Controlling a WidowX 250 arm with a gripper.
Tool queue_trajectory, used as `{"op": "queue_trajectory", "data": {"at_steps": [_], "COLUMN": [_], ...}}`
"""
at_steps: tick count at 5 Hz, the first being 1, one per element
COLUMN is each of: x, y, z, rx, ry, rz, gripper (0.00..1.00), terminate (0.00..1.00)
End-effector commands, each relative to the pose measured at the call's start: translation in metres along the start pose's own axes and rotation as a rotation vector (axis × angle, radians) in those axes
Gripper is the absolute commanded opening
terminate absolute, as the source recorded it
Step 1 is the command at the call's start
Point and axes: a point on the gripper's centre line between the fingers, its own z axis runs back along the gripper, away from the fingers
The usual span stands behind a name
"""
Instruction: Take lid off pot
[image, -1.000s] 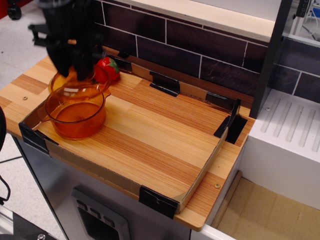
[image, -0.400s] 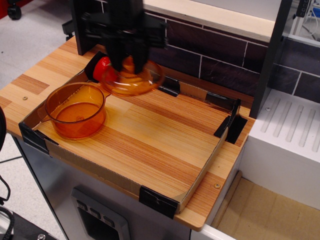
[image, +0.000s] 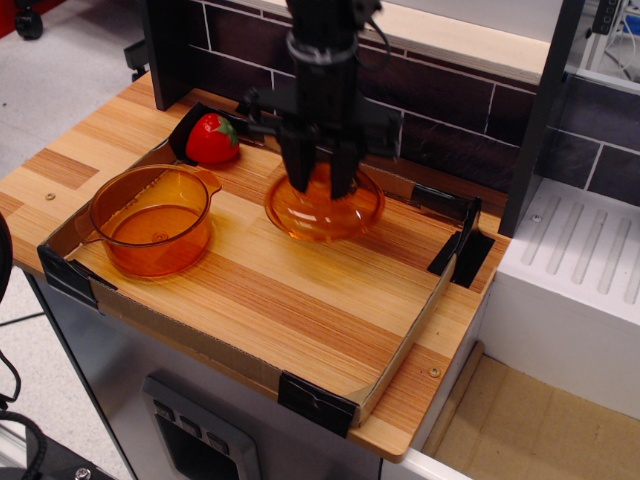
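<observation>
The orange pot stands open at the left of the wooden board, with no lid on it. The domed orange lid is over the middle back of the board, well right of the pot, low over or touching the wood. My black gripper comes down from above and its fingers are closed around the lid's centre, hiding the knob.
A red strawberry lies at the back left, behind the pot. A low cardboard rim with black corner clips borders the board. A dark tiled wall stands behind, and a white sink unit is at the right.
The lid was lifted off the pot and carried right, from above the pot to the board's middle back, and lowered there. The strawberry is uncovered again.
</observation>
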Motion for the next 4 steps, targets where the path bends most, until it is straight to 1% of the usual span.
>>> {"op": "queue_trajectory", "data": {"at_steps": [1, 2, 3, 4], "x": [0.002, -0.002, -0.003, -0.005], "y": [-0.017, -0.024, -0.021, -0.016], "z": [-0.014, -0.01, 0.0, 0.007], "rx": [0.022, -0.001, -0.02, -0.022], "ry": [-0.032, -0.009, 0.004, -0.027], "rz": [-0.042, -0.047, -0.058, -0.067], "gripper": [0.0, 1.0, 1.0, 1.0], "terminate": [0.0, 0.0, 0.0, 0.0]}}
